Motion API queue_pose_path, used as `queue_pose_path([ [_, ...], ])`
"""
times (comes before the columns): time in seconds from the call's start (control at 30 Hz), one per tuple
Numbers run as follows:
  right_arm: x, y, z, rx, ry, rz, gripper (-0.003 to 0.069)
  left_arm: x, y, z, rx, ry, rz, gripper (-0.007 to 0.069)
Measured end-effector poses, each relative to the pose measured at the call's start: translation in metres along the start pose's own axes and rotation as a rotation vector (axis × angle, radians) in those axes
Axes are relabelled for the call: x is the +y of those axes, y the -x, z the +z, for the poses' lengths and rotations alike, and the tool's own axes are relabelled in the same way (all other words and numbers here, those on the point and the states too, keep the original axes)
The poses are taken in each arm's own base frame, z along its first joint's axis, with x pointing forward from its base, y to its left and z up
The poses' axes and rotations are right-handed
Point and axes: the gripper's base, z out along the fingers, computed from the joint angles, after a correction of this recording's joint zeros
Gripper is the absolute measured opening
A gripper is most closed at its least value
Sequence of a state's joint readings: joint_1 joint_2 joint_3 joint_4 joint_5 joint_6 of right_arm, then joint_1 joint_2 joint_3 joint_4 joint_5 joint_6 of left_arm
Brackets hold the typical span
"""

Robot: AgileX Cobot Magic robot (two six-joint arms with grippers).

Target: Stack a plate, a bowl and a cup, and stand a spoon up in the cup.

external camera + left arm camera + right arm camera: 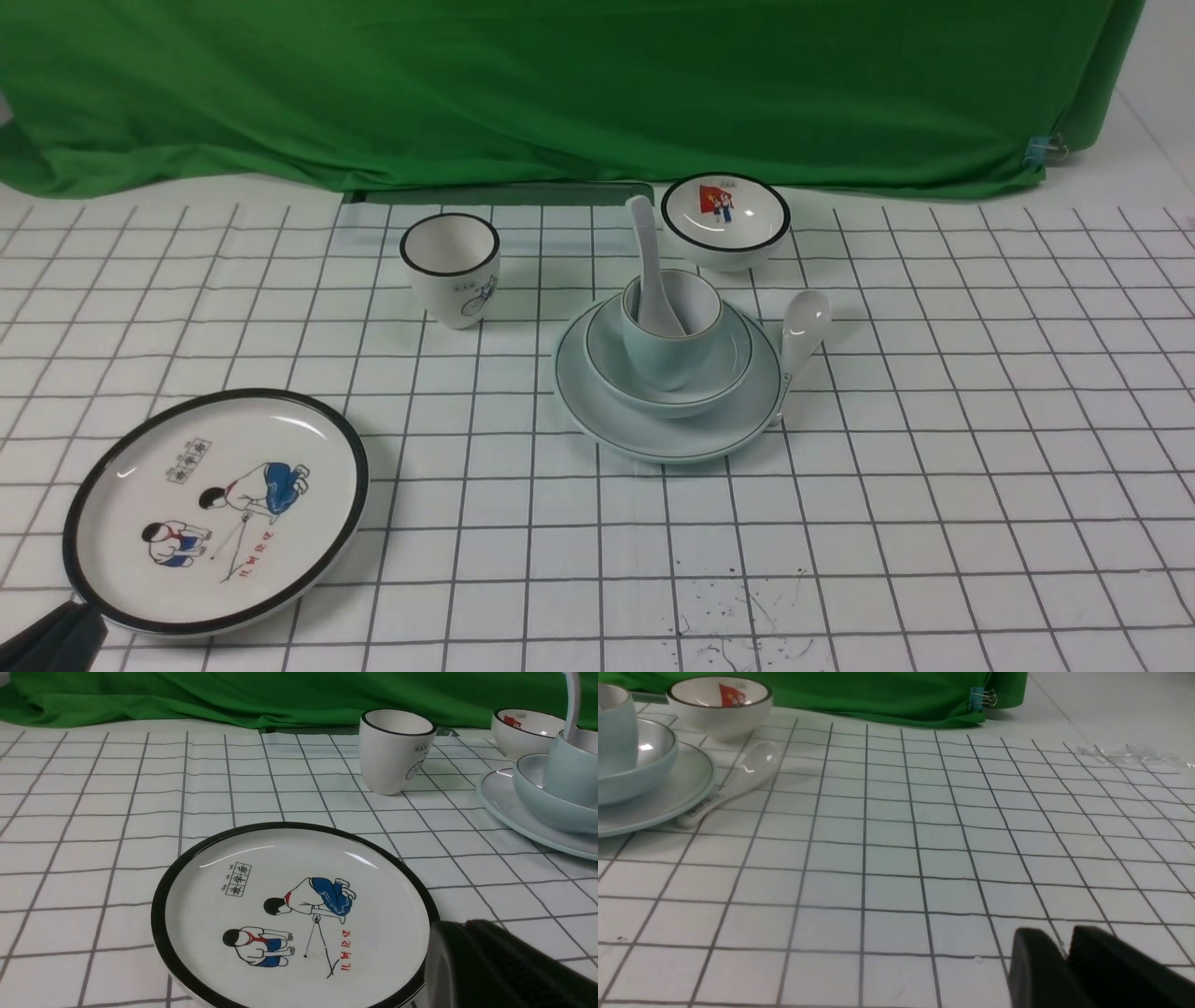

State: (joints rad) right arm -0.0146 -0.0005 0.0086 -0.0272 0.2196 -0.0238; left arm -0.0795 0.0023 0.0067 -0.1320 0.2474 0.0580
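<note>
The pale blue-green plate [653,439] lies mid-table with the grey-blue bowl [695,397] on it and the pale blue cup [667,359] inside the bowl. The plain white spoon [644,247] stands in the cup, handle leaning back-left. My left gripper [56,639] is shut and empty at the front left corner, by the near rim of the cartoon plate; its black tip [467,927] shows in the left wrist view. My right gripper [1064,943] hovers low over bare cloth far to the right of the stack, jaws a narrow gap apart, holding nothing. It is outside the front view.
A black-rimmed cartoon plate [219,509] lies front left. A bicycle cup [453,271] stands behind it, a picture bowl [725,219] at the back. A printed spoon [803,327] lies against the stack's right side. Green cloth [560,84] closes the back.
</note>
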Motion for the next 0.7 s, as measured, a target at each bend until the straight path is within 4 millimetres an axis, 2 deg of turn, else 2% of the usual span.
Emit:
queue_pose_path([
  [0.7, 0.0, 0.0, 0.0, 0.0, 0.0, 0.0, 0.0195, 0.0, -0.0001, 0.0, 0.001, 0.0, 0.002, -0.0029],
])
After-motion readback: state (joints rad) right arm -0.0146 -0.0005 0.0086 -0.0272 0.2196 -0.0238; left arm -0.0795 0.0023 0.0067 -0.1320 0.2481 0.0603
